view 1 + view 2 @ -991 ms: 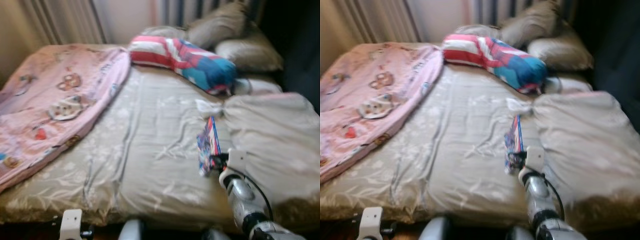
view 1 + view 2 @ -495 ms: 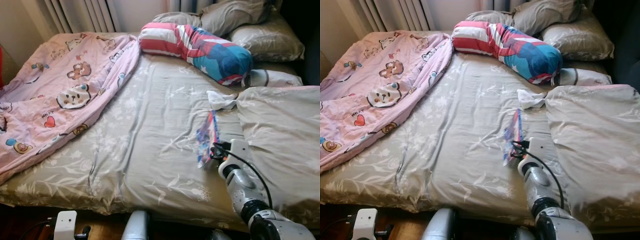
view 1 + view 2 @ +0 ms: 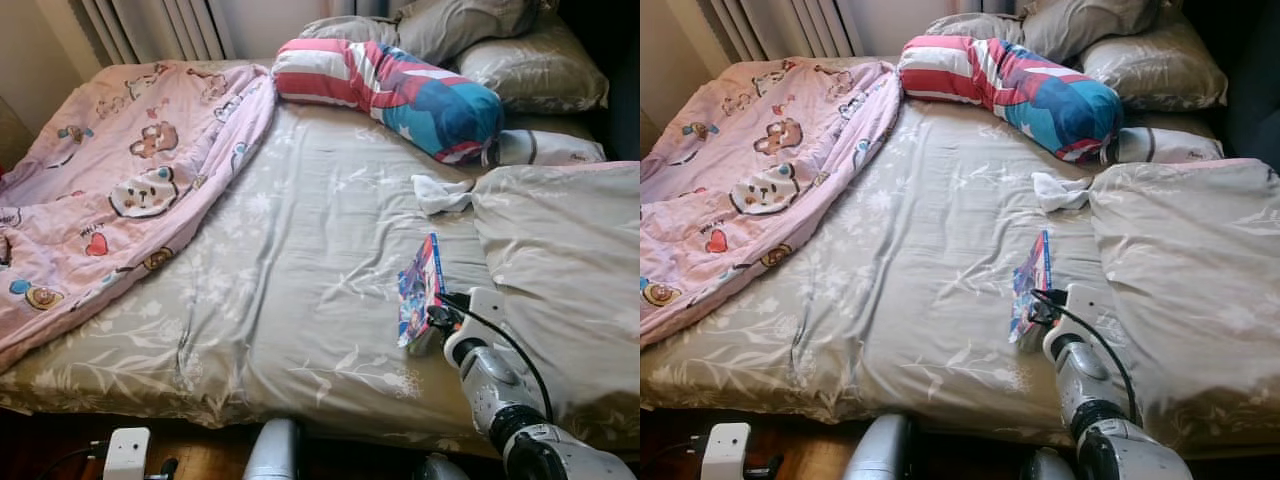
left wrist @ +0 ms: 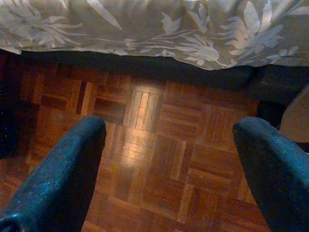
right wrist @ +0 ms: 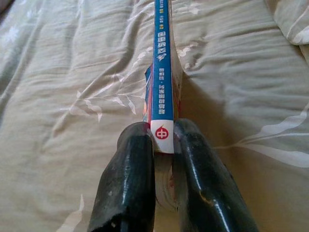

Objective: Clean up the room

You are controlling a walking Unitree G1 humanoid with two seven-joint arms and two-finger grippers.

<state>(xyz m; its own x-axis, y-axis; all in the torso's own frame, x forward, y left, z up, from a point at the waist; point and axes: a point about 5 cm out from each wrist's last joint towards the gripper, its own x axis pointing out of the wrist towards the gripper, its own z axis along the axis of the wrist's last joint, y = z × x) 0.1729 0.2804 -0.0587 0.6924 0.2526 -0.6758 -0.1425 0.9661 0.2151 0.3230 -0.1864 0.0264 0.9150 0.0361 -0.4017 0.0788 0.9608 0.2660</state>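
One item is in hand so far. Right gripper (image 5: 161, 145): both black fingers (image 5: 128, 179) are closed tight on the lower end of a thin book (image 5: 161, 63), pinching it across the spine, which faces the wrist camera (blue, with red-and-white mark). From the head views the book (image 3: 420, 290) stands on edge, colourful cover toward the robot's left, above the grey floral bedsheet (image 3: 300, 260), just beside the grey duvet (image 3: 570, 270) on the right side of the bed. Cannot tell whether its lower edge touches the sheet or is clear of it.

Left gripper (image 4: 169, 140): fingers spread wide, nothing between them, hanging over parquet floor (image 4: 145, 159) below the bed edge. Idle.

Outward from the book:
- small white crumpled cloth (image 3: 440, 192) on the sheet, near the duvet's upper corner;
- striped red-white-blue bolster (image 3: 400, 90) lying askew across the head of the bed, grey pillows (image 3: 530, 70) behind it;
- pink bear-print blanket (image 3: 110, 190) bunched on the left side, unspread.

Judgement: cleanup is at an early stage. Book grasped but not yet put anywhere; cloth, bolster, blanket and duvet all remain to be dealt with.
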